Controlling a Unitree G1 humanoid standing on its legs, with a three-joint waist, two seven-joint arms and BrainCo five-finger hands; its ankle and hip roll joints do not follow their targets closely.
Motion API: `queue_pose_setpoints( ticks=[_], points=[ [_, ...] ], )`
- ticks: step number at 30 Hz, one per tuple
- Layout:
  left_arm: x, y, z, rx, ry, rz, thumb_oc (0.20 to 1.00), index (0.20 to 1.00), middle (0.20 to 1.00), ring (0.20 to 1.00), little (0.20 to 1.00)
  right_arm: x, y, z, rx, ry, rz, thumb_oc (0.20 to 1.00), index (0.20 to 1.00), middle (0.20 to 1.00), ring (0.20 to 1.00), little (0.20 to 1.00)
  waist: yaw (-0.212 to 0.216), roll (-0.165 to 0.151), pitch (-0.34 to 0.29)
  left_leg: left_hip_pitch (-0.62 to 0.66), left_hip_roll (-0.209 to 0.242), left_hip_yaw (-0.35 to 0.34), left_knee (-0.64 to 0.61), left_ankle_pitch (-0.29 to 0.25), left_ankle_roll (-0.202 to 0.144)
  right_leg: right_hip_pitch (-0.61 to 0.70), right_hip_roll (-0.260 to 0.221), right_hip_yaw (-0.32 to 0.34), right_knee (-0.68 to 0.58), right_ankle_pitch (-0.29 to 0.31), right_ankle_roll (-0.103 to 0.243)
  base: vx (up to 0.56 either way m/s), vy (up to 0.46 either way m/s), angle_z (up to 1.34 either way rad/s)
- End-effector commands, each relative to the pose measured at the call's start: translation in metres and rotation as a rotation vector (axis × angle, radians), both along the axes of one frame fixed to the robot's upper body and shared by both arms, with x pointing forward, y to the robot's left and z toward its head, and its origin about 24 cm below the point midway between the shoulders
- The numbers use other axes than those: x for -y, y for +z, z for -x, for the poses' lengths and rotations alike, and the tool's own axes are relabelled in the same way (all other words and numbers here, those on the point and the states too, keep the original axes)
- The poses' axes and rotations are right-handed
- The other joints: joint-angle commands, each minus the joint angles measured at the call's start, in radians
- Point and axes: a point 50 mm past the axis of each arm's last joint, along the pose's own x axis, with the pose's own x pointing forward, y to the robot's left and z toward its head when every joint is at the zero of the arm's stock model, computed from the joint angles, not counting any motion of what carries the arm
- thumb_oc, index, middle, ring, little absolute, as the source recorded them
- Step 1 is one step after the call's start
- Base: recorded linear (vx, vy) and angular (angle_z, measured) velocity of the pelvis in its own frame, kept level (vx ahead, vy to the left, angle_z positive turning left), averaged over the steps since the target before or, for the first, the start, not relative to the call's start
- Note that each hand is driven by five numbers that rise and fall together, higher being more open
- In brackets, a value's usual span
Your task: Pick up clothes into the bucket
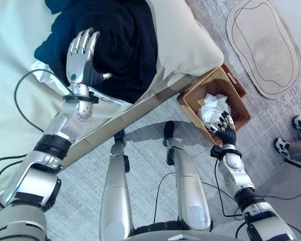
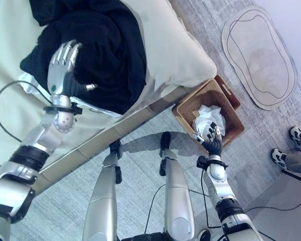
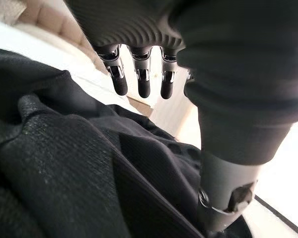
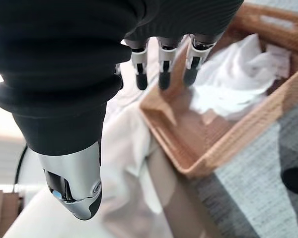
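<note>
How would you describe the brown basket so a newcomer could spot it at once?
Start at the bed with its large pale pillow. On the floor by the bed's corner stands the brown woven basket, a white garment crumpled inside. It is the only woven container.

Bright, even daylight is seen throughout, seemingly cast from above. The bed sheet is washed out, and the wicker basket is blurred up close.

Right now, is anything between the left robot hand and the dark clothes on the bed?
Nothing visible. The left robot hand is open directly over the dark clothes, with bare cloth past its fingers in the left wrist view.
</note>
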Motion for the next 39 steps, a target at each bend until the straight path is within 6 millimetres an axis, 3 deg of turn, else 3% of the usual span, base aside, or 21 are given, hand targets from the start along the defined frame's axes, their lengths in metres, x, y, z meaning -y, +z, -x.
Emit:
queue_pose_setpoints(
  ticks=[1, 3, 7, 8, 9, 10, 28, 34, 39],
  points=[
    [-0.014, 0.036, 0.001, 0.142, 0.107, -0.088, 1.000, 1.000, 1.000, 1.000, 1.000, 0.013, 0.022, 0.002, 0.129, -0.030, -0.007, 1.000, 1.000, 1.000, 1.000, 1.000, -0.017, -0.019, -0.018, -0.074, -0.009, 0.028, 0.145, -0.094, 0.021, -0.017, -0.051, 0.024, -0.086, 0.086, 0.065, 0.00, 0.000, 0.00],
    [-0.019, 0.044, -0.002, 0.148, 0.152, -0.119, 1.000, 1.000, 1.000, 1.000, 1.000, 0.013, 0.023, 0.001, 0.132, -0.029, -0.010, 1.000, 1.000, 1.000, 1.000, 1.000, -0.023, -0.016, -0.018, -0.098, -0.011, 0.031, 0.157, -0.096, 0.021, -0.039, -0.053, 0.029, -0.078, 0.086, 0.065, 0.00, 0.000, 0.00],
    [-0.027, 0.041, -0.011, 0.061, 0.229, -0.167, 1.000, 1.000, 1.000, 1.000, 1.000, 0.011, 0.025, -0.002, 0.133, -0.016, -0.001, 1.000, 1.000, 1.000, 1.000, 1.000, -0.033, -0.016, -0.018, -0.120, -0.011, 0.039, 0.182, -0.103, 0.024, -0.062, -0.053, 0.035, -0.061, 0.084, 0.066, 0.00, 0.003, -0.01],
    [-0.030, 0.036, -0.015, 0.021, 0.250, -0.168, 0.915, 0.915, 0.915, 0.915, 0.915, 0.011, 0.026, -0.003, 0.135, -0.014, -0.001, 1.000, 1.000, 1.000, 1.000, 1.000, -0.034, -0.017, -0.018, -0.123, -0.012, 0.039, 0.185, -0.106, 0.025, -0.067, -0.051, 0.036, -0.058, 0.084, 0.066, 0.00, 0.000, 0.00],
    [-0.030, 0.034, -0.016, -0.004, 0.254, -0.174, 0.520, 0.520, 0.520, 0.520, 0.520, 0.011, 0.026, -0.003, 0.136, -0.015, -0.001, 1.000, 1.000, 1.000, 1.000, 1.000, -0.036, -0.016, -0.018, -0.123, -0.012, 0.041, 0.186, -0.107, 0.027, -0.070, -0.051, 0.037, -0.056, 0.083, 0.065, 0.00, 0.000, 0.00],
    [-0.030, 0.033, -0.018, -0.020, 0.258, -0.173, 0.200, 0.200, 0.200, 0.200, 0.200, 0.010, 0.027, -0.004, 0.134, -0.014, 0.001, 1.000, 1.000, 1.000, 1.000, 1.000, -0.037, -0.015, -0.018, -0.122, -0.012, 0.044, 0.186, -0.107, 0.027, -0.071, -0.051, 0.039, -0.055, 0.084, 0.066, 0.00, 0.000, 0.00],
    [-0.019, -0.002, -0.013, -0.113, 0.168, -0.156, 0.200, 0.200, 0.200, 0.200, 0.200, 0.012, 0.027, -0.007, 0.131, -0.032, 0.007, 1.000, 1.000, 1.000, 1.000, 1.000, -0.014, 0.000, -0.037, 0.025, -0.015, 0.047, 0.070, -0.075, 0.016, 0.063, -0.053, 0.024, -0.132, 0.093, 0.060, 0.00, 0.001, -0.02],
    [-0.014, -0.020, -0.007, -0.148, 0.113, -0.114, 0.200, 0.200, 0.200, 0.200, 0.200, 0.015, 0.020, -0.004, 0.095, -0.048, 0.011, 1.000, 1.000, 1.000, 1.000, 1.000, 0.001, 0.006, -0.054, 0.125, -0.011, 0.052, 0.014, -0.067, 0.012, 0.159, -0.052, 0.012, -0.172, 0.098, 0.063, 0.03, -0.011, -0.01],
    [-0.008, -0.034, 0.005, -0.176, 0.024, -0.084, 0.200, 0.200, 0.200, 0.200, 0.200, 0.023, 0.006, 0.005, 0.031, -0.078, 0.034, 1.000, 1.000, 1.000, 1.000, 1.000, 0.017, 0.015, -0.108, 0.260, -0.008, 0.051, -0.067, -0.056, 0.006, 0.297, -0.054, -0.002, -0.234, 0.100, 0.069, 0.10, -0.029, 0.03]
  ],
)
